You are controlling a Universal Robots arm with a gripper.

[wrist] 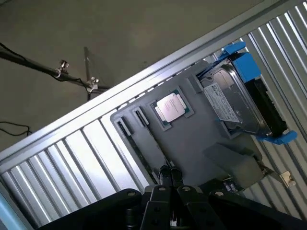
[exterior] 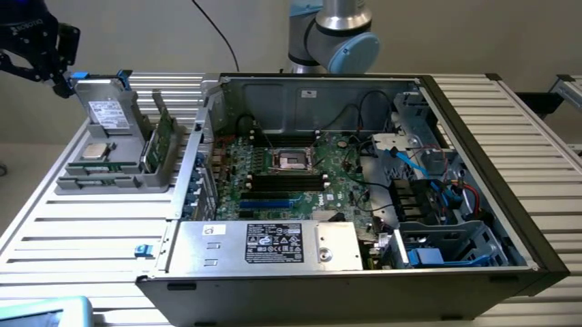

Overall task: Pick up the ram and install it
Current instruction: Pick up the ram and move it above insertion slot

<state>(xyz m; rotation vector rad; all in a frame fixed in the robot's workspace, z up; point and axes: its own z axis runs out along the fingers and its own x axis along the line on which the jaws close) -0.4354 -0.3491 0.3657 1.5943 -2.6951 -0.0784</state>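
Note:
The ram (exterior: 163,142) is a thin green stick standing on edge in a slot along the front edge of a grey holder tray (exterior: 100,182), at the exterior view's left. My black gripper (exterior: 60,84) hangs at the far upper left, above and behind the tray, apart from the ram. In the wrist view my gripper (wrist: 168,175) shows its two fingers pressed together with nothing between them, looking down on the tray (wrist: 192,139). The open computer case holds the motherboard, with black memory slots (exterior: 287,181) below the processor socket (exterior: 293,159).
The tray also carries a grey drive in blue brackets (wrist: 240,103) and a square silver processor chip (wrist: 170,106). The case walls (exterior: 314,95), power supply (exterior: 264,245), cables and blue drive cage (exterior: 446,248) crowd the interior. The ribbed metal table (exterior: 73,238) lies all around.

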